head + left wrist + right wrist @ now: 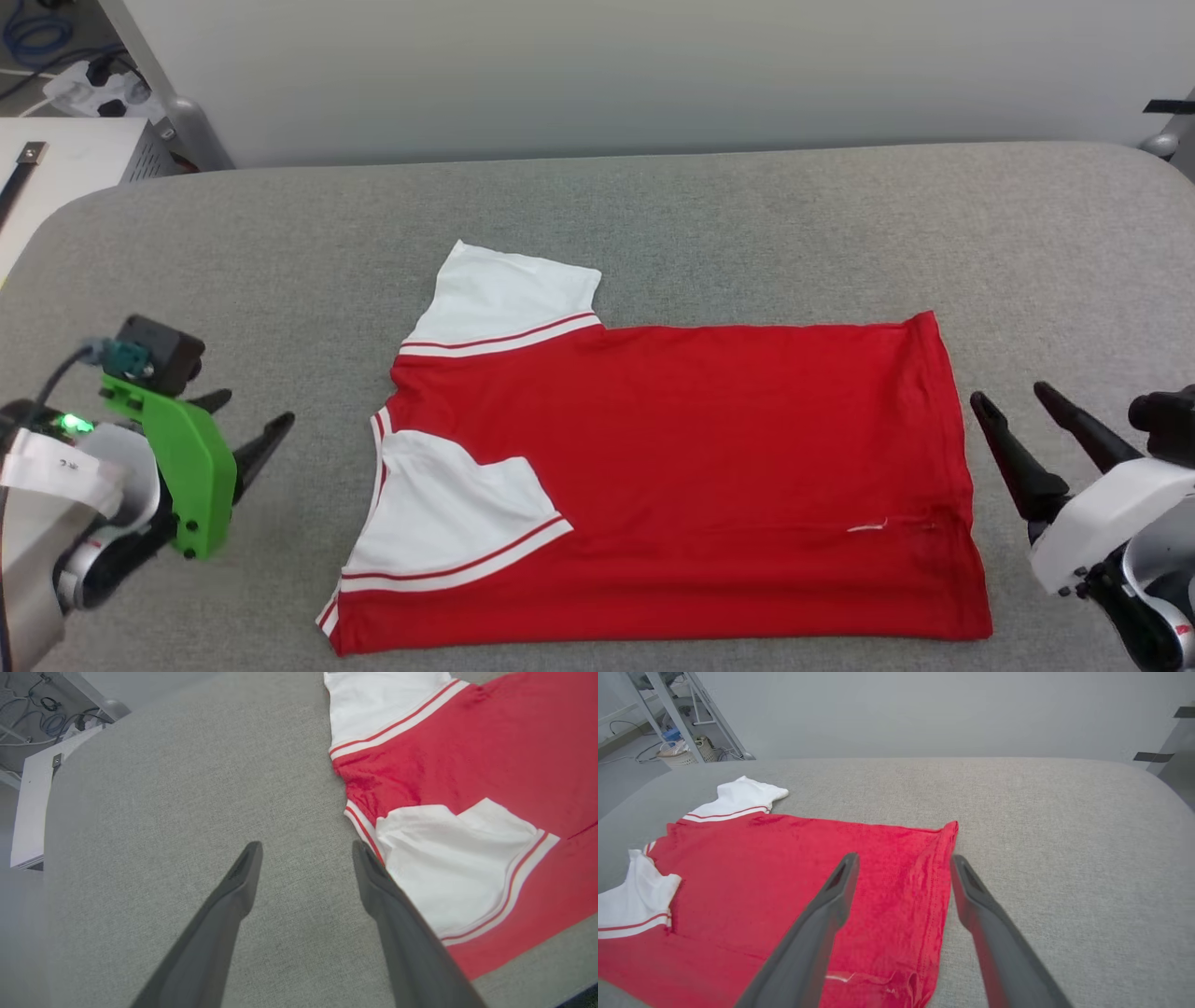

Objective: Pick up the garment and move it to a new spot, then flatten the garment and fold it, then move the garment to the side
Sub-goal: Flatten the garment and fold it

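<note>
**Status: garment flat, first fold in, both pincers empty**

Grey cloth-covered tabletop [747, 215], most of it bare. Garment [709, 448] lies spread near the middle, lengthwise across the robot's front: neck end toward its left, hem [952, 467] toward its right. Fabric smooth, no big wrinkles.

Left pincer [254, 411]: jaws spread wide, nothing held, over bare tabletop just beside the neck end. Right pincer [1008, 392]: jaws spread wide, nothing held, just beside the hem (in wrist view the hem edge runs between its fingers; contact w/ cloth cannot be told).

Far sleeve [509, 294] sticks out past the body, unfolded. Near sleeve [457, 513] is turned in and lies on top of the red body. Small white fleck [868, 527] near the hem, too small to identify.

Progress, est.: pick-up, relocation and flattening look done; folding begun on near side only. Left: fold far sleeve/side in, fold across the length, then shift the bundle to the side. Approx. halfway.
</note>
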Controlling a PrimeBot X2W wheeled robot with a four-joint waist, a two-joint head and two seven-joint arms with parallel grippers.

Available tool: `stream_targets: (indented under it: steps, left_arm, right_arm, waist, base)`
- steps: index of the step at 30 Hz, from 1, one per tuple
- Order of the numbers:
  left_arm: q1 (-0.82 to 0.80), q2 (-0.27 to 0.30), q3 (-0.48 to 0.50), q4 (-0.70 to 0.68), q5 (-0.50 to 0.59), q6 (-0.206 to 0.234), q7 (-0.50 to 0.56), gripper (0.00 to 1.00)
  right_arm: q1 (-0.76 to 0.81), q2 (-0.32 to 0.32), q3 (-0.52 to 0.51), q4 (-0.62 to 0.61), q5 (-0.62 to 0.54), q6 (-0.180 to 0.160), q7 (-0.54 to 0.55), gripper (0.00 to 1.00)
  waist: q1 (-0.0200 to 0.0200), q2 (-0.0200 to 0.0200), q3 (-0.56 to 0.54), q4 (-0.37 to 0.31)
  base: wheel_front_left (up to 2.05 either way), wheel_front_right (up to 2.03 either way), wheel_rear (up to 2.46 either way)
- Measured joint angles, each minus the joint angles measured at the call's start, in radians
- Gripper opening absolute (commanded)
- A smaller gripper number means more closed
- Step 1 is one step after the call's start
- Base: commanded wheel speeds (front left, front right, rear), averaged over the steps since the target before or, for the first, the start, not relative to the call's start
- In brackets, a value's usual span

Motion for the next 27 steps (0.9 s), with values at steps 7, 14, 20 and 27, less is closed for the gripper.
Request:
stream_targets:
  steps: [7,14,20,27]
  left_arm:
    - [-0.143,-0.033,0.047,0.065,0.044,-0.005,-0.018,1.00]
    - [-0.327,-0.111,0.069,0.143,0.019,-0.076,0.119,1.00]
    - [-0.478,-0.178,0.065,0.220,-0.067,-0.099,0.346,1.00]
    - [-0.615,-0.232,0.041,0.318,-0.090,-0.100,0.538,1.00]
  right_arm:
    - [-0.010,0.112,-0.073,-0.096,-0.116,0.000,-0.120,1.00]
    - [-0.042,0.164,-0.038,-0.163,-0.165,0.000,-0.145,1.00]
    - [-0.099,0.169,-0.018,-0.180,-0.179,0.000,-0.157,1.00]
    - [-0.153,0.176,0.008,-0.178,-0.184,0.000,-0.169,1.00]
  waist:
    - [0.0000,0.0000,0.054,-0.025]
    - [0.0001,0.0000,0.148,-0.062]
    - [0.0002,0.0000,0.244,-0.096]
    - [0.0002,-0.0001,0.355,-0.137]
  base:
    - [0.00,0.00,0.00]
    - [0.00,0.00,0.00]
    - [0.00,0.00,0.00]
    - [0.00,0.00,0.00]
